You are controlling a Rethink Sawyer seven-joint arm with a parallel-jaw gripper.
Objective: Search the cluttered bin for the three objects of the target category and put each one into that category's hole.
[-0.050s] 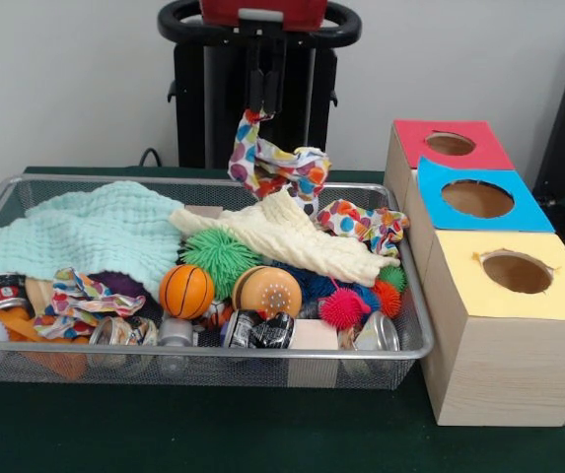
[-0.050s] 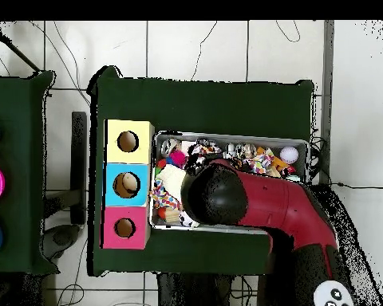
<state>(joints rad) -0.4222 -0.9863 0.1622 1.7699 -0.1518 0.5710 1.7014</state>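
Fingers pinching shut on the dotted cloth, dangling it at upper centre above the bin. Hanging left of the red hole.

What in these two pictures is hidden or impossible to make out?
- Front view: the gripper holds up a polka-dot cloth, but the top edge cuts off the arm.
- Front view: the insides of the red box, blue box and yellow box are mostly hidden.
- Front view: the mint cloth and cream cloth cover what lies beneath.
- Overhead view: the arm hides much of the wire bin.
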